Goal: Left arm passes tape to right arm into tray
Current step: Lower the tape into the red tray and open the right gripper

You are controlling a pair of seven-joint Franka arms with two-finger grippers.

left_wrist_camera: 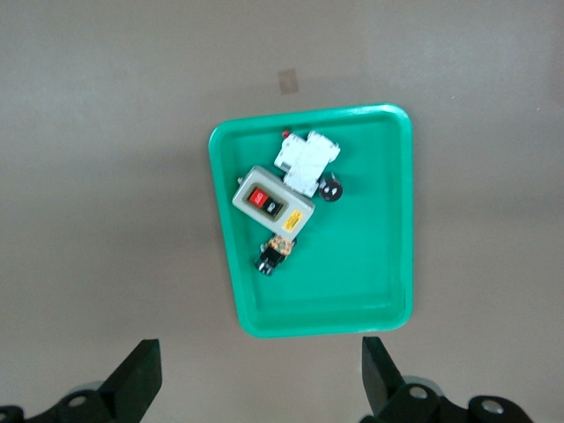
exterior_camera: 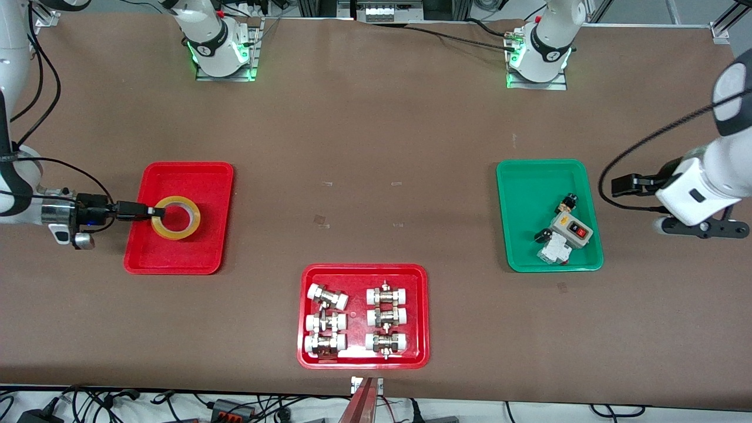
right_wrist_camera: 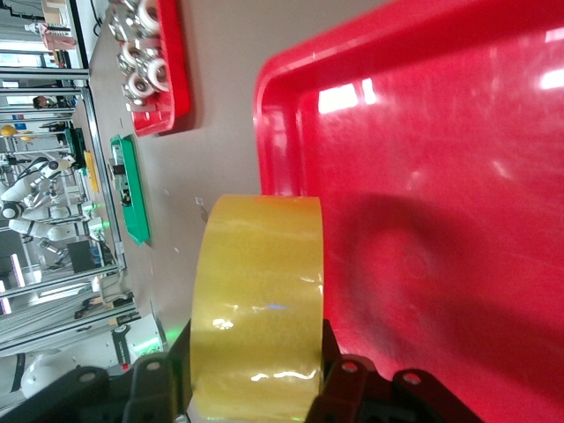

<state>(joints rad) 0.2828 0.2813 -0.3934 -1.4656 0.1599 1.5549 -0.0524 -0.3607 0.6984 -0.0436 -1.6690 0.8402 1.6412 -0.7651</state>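
Observation:
The yellowish tape [exterior_camera: 176,201] lies flat, ring side up, over the plain red tray [exterior_camera: 176,258] at the right arm's end of the table. My right gripper [exterior_camera: 155,211] reaches in slanting down from that end and is shut on the rim of the roll. In the right wrist view the tape [right_wrist_camera: 257,300] fills the gap between the black fingers [right_wrist_camera: 339,374], and it casts a shadow on the tray floor [right_wrist_camera: 441,220]. My left gripper [exterior_camera: 702,229] waits open over bare table beside the green tray [exterior_camera: 523,235]. The left gripper [left_wrist_camera: 260,388] has nothing between its jaws.
A red tray [exterior_camera: 308,361] with several white-capped metal fittings sits near the front edge at mid-table. The green tray [left_wrist_camera: 352,291] holds a grey switch box [left_wrist_camera: 273,203] and small parts. Both arm bases stand along the table's back edge.

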